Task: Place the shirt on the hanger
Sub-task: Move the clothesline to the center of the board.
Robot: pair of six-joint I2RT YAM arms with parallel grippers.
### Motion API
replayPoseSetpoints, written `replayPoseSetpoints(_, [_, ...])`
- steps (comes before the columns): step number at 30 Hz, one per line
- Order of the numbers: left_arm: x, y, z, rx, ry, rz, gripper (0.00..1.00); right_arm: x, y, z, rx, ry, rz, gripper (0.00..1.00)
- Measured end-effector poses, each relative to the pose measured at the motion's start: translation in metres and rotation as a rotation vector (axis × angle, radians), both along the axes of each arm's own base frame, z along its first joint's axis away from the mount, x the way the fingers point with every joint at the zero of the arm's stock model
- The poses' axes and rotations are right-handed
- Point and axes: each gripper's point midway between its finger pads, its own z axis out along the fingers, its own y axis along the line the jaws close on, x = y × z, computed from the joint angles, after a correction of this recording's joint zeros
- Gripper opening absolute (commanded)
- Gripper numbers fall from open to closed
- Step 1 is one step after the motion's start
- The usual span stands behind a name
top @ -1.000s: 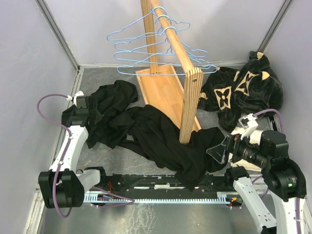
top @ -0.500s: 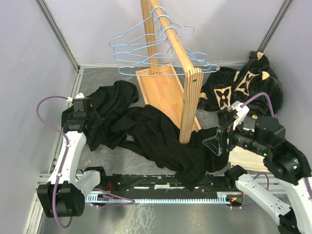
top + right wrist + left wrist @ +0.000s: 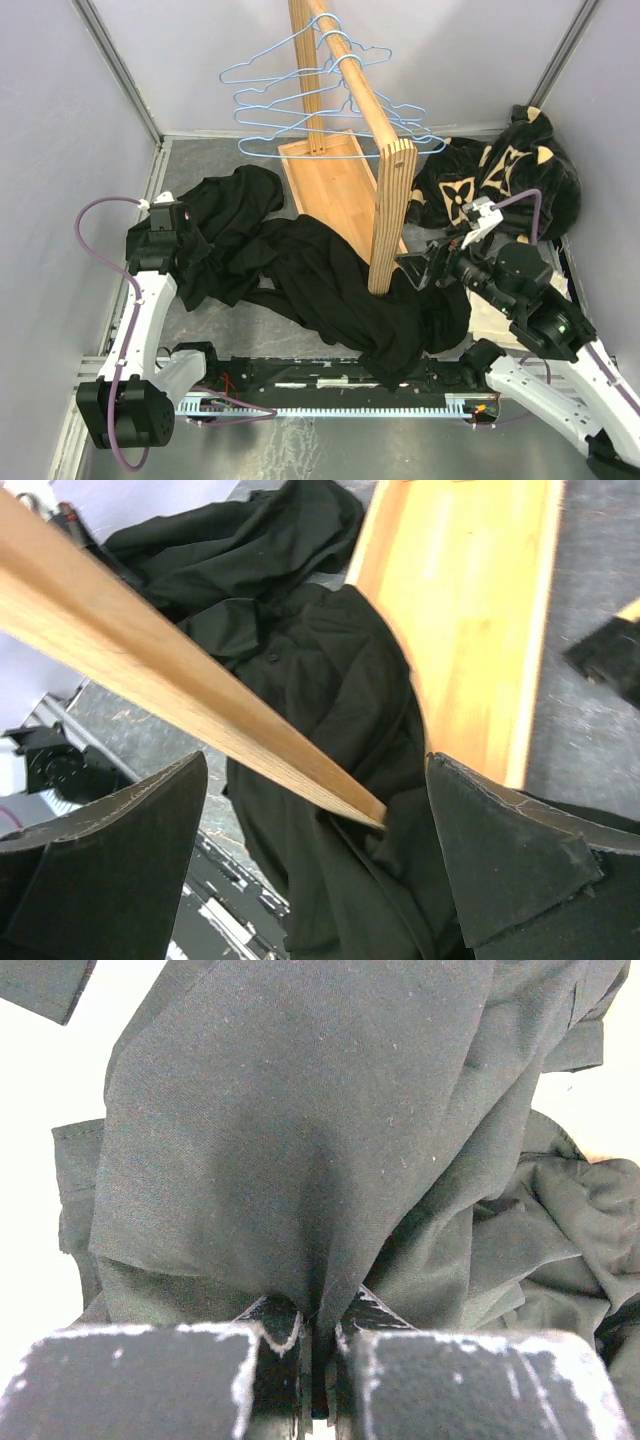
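— Position of shirt (image 3: pixel 335 285)?
— Lies crumpled on the table (image 3: pixel 230 325), heaped against the foot of the wooden rack (image 3: pixel 390 200).
— Hanger (image 3: pixel 290 155)?
— Hangs bare among several alike on the rack's rail, well apart from the cloth.
— Grippers?
— Left gripper (image 3: pixel 318 1330): jaws together, clamped on a fold of black cloth, by all appearance the shirt's left end. Right gripper (image 3: pixel 425 270): jaws wide apart, holding nothing, poised just beside the post above the shirt's near heap.
— Progress?
— Early, by judgement: one grip made; no lifting, spreading or threading yet. Remaining: a second grip, taking down a hanger, seating both shoulders. Farther out, at right: plush flower-patterned garment (image 3: pixel 500 180), untouched.
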Motion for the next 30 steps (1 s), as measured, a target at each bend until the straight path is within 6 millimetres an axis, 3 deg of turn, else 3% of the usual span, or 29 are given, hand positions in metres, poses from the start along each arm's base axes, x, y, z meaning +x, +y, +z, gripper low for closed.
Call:
replayPoseSetpoints(4, [0.001,-0.001,-0.001,-0.005,0.003,-0.005,0.03,-0.006,0.034,0.004,-0.031,-0.049,0.089,0.99])
replayPoseSetpoints(7, [0.001,-0.002,-0.002,-0.007,0.005,-0.006,0.03,-0.021,0.069,0.002,-0.095,-0.126,0.172,0.99])
replayPoseSetpoints(12, [0.001,-0.002,-0.003,-0.007,0.004,-0.007,0.03,-0.021,0.085,-0.005,-0.215,-0.269,0.073,0.99])
replayPoseSetpoints(17, [0.001,-0.002,-0.003,-0.010,0.003,-0.010,0.03,-0.001,0.088,-0.006,-0.291,-0.332,-0.137,0.98])
replayPoseSetpoints(21, [0.001,-0.003,-0.003,-0.011,0.001,-0.012,0.03,0.014,0.082,-0.012,-0.371,-0.342,-0.300,0.90])
replayPoseSetpoints(30, [0.001,-0.006,-0.002,-0.024,-0.010,-0.026,0.03,0.024,0.028,-0.010,-0.332,-0.261,-0.574,0.84])
